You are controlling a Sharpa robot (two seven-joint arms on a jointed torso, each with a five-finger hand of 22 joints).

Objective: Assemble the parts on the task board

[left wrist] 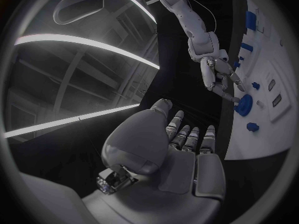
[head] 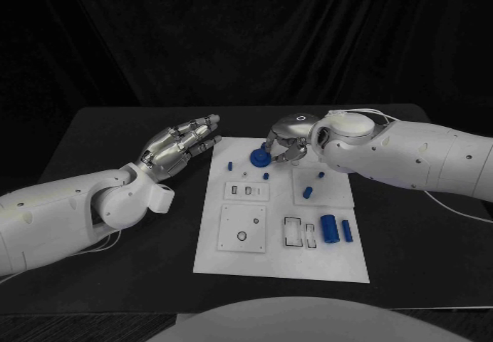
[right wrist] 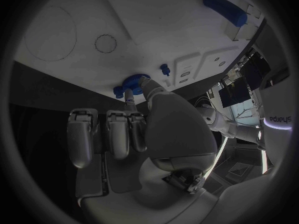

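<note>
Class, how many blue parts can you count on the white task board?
8: round disc at the right hand; a small part just behind it; four small pegs mid-board; two bars nearer the robot. The hand may hide others.

One word could be read: "sharpa", in dark lower-case letters on the robot's white body point(right wrist: 278, 120) at the rim of the right wrist view, above a thin lit band. The task board point(head: 283, 267) carried only outlined shapes, circles and rectangles, with no lettering or numbers legible on it. No writing could be made out on the blue parts point(head: 330, 229), on the arms or on the table point(head: 123, 285).
</note>
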